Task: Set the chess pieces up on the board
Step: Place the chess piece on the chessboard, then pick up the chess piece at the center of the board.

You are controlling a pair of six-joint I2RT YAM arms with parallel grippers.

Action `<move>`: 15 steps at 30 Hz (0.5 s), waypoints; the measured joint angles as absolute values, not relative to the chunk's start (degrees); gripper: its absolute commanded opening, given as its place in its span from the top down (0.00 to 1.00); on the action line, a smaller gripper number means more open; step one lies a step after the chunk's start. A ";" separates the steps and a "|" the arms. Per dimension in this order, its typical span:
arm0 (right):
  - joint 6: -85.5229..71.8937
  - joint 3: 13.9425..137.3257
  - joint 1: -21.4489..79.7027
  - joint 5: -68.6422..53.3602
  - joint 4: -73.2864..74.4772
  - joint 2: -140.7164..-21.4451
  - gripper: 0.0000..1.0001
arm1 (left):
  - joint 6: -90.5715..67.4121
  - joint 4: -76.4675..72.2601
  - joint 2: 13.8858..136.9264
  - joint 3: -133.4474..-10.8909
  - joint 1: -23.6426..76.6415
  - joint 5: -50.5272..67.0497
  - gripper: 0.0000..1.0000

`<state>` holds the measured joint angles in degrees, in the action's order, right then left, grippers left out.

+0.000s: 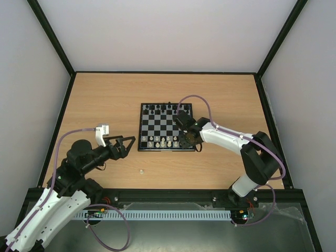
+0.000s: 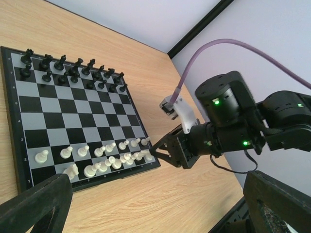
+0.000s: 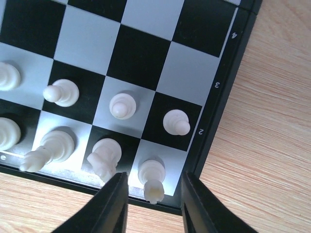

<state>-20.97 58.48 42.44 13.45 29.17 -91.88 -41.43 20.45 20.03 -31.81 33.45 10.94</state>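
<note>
Right gripper (image 3: 154,182) jaws slightly apart, white chess piece (image 3: 152,171) upright between them, untouched, on the board (image 3: 226,97) corner square. Left gripper (image 1: 129,146) wide open, off-board.

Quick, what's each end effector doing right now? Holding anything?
Left end effector: wide open, empty.
Right end effector: partly open, straddling the white corner piece, not gripping it.

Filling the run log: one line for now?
right gripper: open, straddling corner piece | left gripper: open, beside board | stray piece: on table
</note>
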 measured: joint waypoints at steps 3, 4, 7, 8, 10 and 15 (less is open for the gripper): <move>-21.06 58.48 42.41 13.72 29.21 -90.24 0.56 | -41.50 21.34 20.53 -31.83 33.45 10.92 0.01; -21.08 58.48 42.41 13.82 29.21 -89.34 0.55 | -41.60 21.69 20.91 -31.83 33.45 10.90 0.01; -21.04 58.48 42.39 14.11 29.28 -85.97 0.54 | -42.24 23.07 23.40 -31.86 33.45 11.05 0.01; -21.04 58.48 42.39 14.15 29.28 -84.68 0.54 | -42.50 23.53 24.49 -31.86 33.45 11.20 0.01; -21.04 58.48 42.39 14.20 29.34 -82.19 0.53 | -42.94 24.62 26.57 -31.73 33.45 11.77 0.01; -21.02 58.48 42.39 13.54 29.41 -77.08 0.53 | -43.83 28.14 29.43 -30.63 33.56 12.62 0.01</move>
